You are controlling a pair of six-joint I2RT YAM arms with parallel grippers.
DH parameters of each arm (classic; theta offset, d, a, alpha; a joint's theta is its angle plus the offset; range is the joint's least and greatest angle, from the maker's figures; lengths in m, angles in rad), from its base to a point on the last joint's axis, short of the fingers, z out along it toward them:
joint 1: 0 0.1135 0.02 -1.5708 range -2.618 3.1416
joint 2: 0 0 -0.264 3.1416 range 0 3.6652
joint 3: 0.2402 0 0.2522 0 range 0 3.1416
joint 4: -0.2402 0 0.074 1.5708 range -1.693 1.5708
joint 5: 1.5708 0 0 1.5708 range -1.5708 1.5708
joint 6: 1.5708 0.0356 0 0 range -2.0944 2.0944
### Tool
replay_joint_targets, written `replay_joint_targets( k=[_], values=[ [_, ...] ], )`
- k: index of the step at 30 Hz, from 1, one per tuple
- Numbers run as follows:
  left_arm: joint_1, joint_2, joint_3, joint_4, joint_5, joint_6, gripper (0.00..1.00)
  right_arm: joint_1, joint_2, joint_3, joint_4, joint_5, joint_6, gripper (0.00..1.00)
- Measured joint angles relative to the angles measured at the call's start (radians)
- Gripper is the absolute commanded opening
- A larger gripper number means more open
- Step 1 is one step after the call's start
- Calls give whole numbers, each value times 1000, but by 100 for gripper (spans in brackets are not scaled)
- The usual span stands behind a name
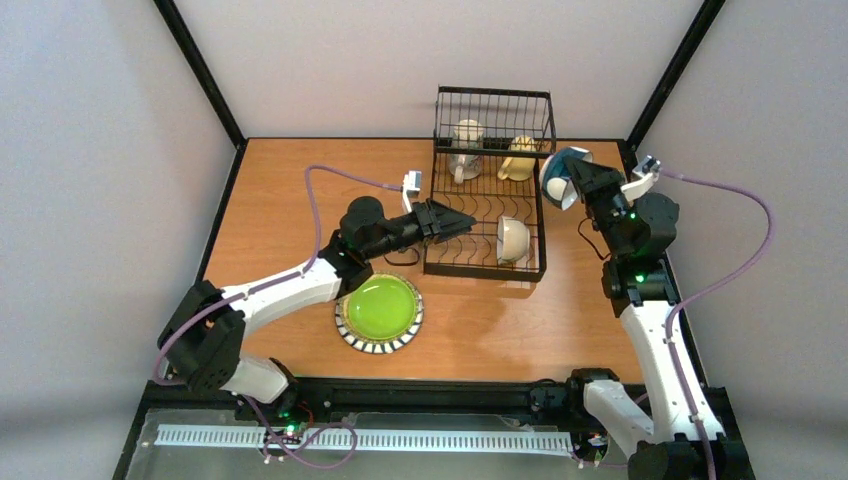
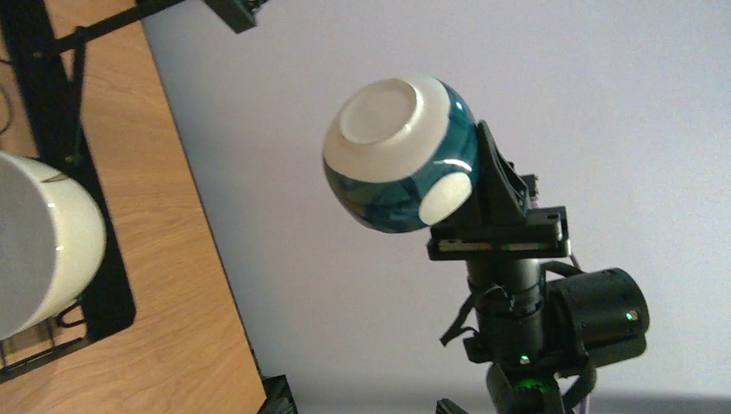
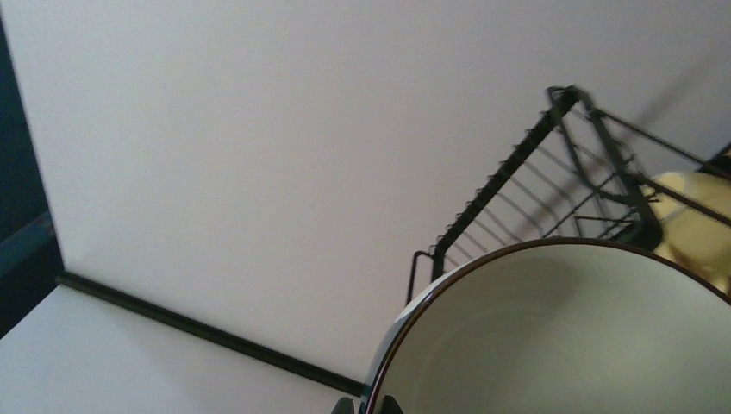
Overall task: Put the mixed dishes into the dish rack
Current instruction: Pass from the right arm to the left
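Aloft, right fingers (image 2: 496, 183) pinch a glossy, round teal-banded cup (image 2: 398, 159)

The dish rack (image 1: 480, 270) holds a cream bowl (image 1: 513, 238), a white mug (image 1: 467, 147) and a cream mug (image 1: 519, 158). The lime-green plate (image 1: 379, 313) lies flat nearby; the teal-banded cup (image 1: 562, 177) hangs tilted alongside.

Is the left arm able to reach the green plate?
Probably yes: the green plate lies bare on the table beside that arm, nearer than the dish rack where the left gripper is now.
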Motion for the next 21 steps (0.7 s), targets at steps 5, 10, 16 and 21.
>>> replay_joint_targets(
  k=[5, 10, 16, 21],
  values=[
    [-30, -10, 68, -67, -16, 48, 94, 79, 50, 14, 50, 16, -59, 2],
    [-60, -43, 159, -238, -63, 166, 94, 141, 155, 122, -19, 15, -200, 2],
    [-64, -92, 286, -508, -148, 322, 94, 188, 304, 427, -247, -22, -412, 2],
    [-64, -149, 363, -702, -253, 441, 94, 233, 341, 581, -462, -48, -584, 2]
  ],
)
